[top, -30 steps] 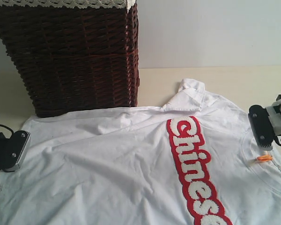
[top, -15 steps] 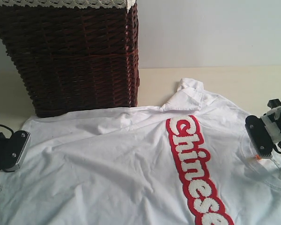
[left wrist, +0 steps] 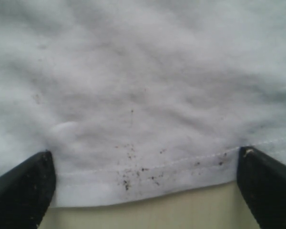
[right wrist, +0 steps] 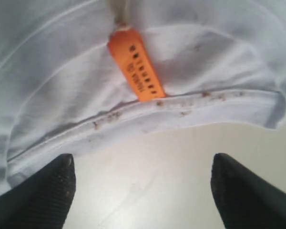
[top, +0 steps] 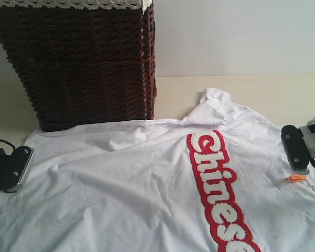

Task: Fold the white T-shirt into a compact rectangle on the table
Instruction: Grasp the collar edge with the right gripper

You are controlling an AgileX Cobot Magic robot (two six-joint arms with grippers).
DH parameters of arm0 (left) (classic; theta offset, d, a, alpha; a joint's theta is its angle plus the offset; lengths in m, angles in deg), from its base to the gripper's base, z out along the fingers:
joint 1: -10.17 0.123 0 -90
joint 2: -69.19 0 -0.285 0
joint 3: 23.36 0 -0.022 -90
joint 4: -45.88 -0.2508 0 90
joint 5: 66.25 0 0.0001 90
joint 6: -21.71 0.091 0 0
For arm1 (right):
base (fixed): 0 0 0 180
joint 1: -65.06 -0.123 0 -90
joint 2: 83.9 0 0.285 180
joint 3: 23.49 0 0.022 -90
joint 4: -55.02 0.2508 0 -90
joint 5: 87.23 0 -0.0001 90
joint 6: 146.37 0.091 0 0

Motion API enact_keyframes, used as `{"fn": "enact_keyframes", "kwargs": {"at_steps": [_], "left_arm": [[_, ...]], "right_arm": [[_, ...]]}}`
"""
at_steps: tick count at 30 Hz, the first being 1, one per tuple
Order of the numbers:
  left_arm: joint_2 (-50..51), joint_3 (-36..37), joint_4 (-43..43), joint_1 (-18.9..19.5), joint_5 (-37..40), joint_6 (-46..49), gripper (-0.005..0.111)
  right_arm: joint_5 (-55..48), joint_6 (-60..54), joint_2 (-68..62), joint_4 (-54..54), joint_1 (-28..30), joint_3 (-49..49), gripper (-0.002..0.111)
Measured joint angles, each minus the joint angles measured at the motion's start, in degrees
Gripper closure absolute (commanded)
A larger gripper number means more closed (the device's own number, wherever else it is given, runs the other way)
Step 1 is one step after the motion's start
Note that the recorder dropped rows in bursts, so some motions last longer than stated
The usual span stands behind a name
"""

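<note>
The white T-shirt [top: 131,178] lies spread on the table [top: 262,89], its red-edged "Chinese" lettering [top: 216,189] running down the right half. My left gripper [top: 13,168] sits at the shirt's left edge. In the left wrist view it [left wrist: 145,152] is open, and the speckled hem [left wrist: 133,176] lies flat between its fingers [left wrist: 24,191]. My right gripper [top: 299,155] hovers at the neck, just above the orange tag [top: 296,178]. It [right wrist: 143,160] is open over bare table [right wrist: 148,191]. The collar [right wrist: 171,112] and tag [right wrist: 136,64] lie just beyond the fingertips.
A tall dark wicker basket [top: 84,63] with a lace-trimmed liner stands at the back left, touching the shirt's far edge. A folded sleeve [top: 212,105] pokes up behind the lettering. Pale wall rises behind the table.
The right gripper dipped onto the collar and covered the tag, then drew back to the right, so the tag shows again. The left gripper has not moved.
</note>
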Motion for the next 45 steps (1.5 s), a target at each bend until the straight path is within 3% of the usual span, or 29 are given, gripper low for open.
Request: {"fn": "enact_keyframes", "kwargs": {"at_steps": [12,18,24,29,37,45], "left_arm": [[0.0,0.0,0.0,0.0,0.0,0.0,0.002],[0.0,0.0,0.0,0.0,0.0,0.0,0.002],[0.0,0.0,0.0,0.0,0.0,0.0,0.002],[0.0,0.0,0.0,0.0,0.0,0.0,0.002],[0.0,0.0,0.0,0.0,0.0,0.0,0.002],[0.0,0.0,0.0,0.0,0.0,0.0,0.002]], "right_arm": [[13.5,-0.4,2.1,7.2,-1.8,0.0,0.035],[9.5,-2.2,2.7,11.4,-1.8,0.0,0.027],[2.9,-2.6,2.7,8.5,-1.8,0.0,0.026],[3.4,-0.2,2.7,7.7,-2.2,0.0,0.025],[3.6,0.7,2.7,7.7,-2.4,0.0,0.007],[0.6,-0.5,2.7,7.5,-2.4,-0.2,0.008]]}}
